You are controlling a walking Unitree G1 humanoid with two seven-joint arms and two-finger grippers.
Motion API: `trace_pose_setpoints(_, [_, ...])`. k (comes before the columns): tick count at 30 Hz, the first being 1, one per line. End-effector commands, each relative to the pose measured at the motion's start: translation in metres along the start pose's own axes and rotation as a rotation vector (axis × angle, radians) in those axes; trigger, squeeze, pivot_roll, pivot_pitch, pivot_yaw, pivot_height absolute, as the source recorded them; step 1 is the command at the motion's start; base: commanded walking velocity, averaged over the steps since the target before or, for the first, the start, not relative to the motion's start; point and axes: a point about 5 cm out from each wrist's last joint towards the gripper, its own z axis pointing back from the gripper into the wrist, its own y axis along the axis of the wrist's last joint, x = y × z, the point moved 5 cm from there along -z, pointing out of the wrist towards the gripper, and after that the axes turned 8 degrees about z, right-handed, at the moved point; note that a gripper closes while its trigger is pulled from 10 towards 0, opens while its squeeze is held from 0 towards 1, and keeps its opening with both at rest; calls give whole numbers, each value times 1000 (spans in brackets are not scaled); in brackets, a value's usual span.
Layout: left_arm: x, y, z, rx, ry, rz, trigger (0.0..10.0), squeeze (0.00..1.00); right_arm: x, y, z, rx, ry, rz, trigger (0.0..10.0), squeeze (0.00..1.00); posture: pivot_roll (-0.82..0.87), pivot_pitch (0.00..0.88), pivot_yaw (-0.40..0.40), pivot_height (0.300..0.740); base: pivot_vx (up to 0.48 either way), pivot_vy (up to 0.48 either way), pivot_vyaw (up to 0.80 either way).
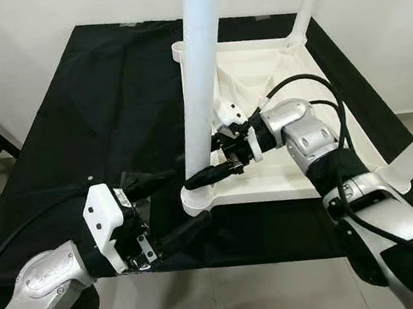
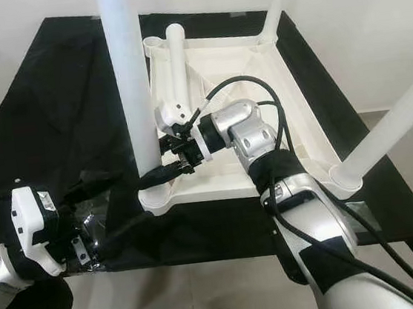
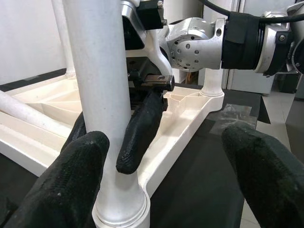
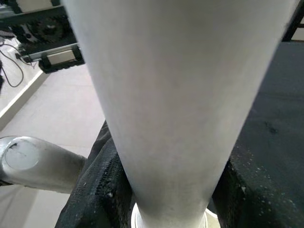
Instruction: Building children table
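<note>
standing straight up, the white plastic table leg (image 1: 201,73) is clenched by the right gripper (image 1: 207,175) at 3 o'clock; left gripper (image 1: 169,207) released.

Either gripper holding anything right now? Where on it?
Right gripper grips the near-left table leg low down, just above its socket. Left gripper is open, holding nothing.

No readable text, label, brand, number or sign shows in any of the views.
</note>
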Motion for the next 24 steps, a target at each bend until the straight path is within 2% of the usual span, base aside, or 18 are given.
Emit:
trace_pose_setpoints(1, [1, 0, 2, -20, -3, -12, 10000, 0, -3, -6, 1, 29, -14, -17, 0, 0, 130, 225, -80, 740, 0, 0, 0])
trace_pose_setpoints(3, [1, 0, 2, -19, -3, -11, 10000, 0, -2, -12, 3, 23, -56, -19, 0, 0, 128, 225, -83, 740, 0, 0, 0])
trace_pose_setpoints(7, [2, -1, 3, -20, 0, -9, 10000, 0, -5, -45, -8, -37, -331, -110, 0, 0, 130, 230, -101, 740, 0, 0, 0])
trace_pose_setpoints(8, [2, -1, 3, -20, 0, -9, 10000, 0, -5, -45, -8, -37, -331, -110, 0, 0, 130, 230, -101, 740, 0, 0, 0])
trace_pose_setpoints(9, [3, -1, 4, -21, 1, -9, 10000, 0, -10, -57, -16, -70, -427, -175, 0, 0, 134, 231, -102, 740, 0, 0, 0])
trace_pose_setpoints(10, [3, -1, 5, -23, 2, -9, 10000, 0, -12, -72, -25, -113, -629, -275, 0, 0, 137, 238, -92, 740, 0, 0, 0])
trace_pose_setpoints(11, [2, -1, 6, -26, 4, -8, 10000, 0, -33, -81, -39, -149, -757, -352, 0, 0, 126, 246, -78, 740, 0, 0, 0])
trace_pose_setpoints(12, [2, -1, 7, -28, 5, -7, 10000, 0, -48, -83, -44, -167, -847, -403, 0, 0, 126, 246, -78, 740, 0, 0, 0])
trace_pose_setpoints(15, [1, -1, 8, -29, 3, -6, 10000, 0, -54, -76, -50, -163, -875, -404, 0, 0, 114, 231, -79, 740, 0, 0, 0])
trace_pose_setpoints(17, [1, -2, 6, -25, -2, -4, 10000, 0, -48, -66, -52, -144, -865, -371, 0, 0, 113, 228, -78, 740, 0, 0, 0])
trace_pose_setpoints(20, [1, -2, 4, -23, -7, -4, 10000, 0, -41, -63, -50, -137, -874, -354, 0, 0, 117, 224, -83, 740, 0, 0, 0])
trace_pose_setpoints(22, [4, -2, 2, -18, -11, -2, 10000, 0, -29, -57, -46, -131, -899, -334, 0, 0, 117, 225, -100, 740, 0, 0, 0])
trace_pose_setpoints(24, [6, -3, 2, -18, -8, 0, 10000, 0, -26, -54, -45, -136, -911, -331, 0, 0, 115, 224, -101, 740, 0, 0, 0])
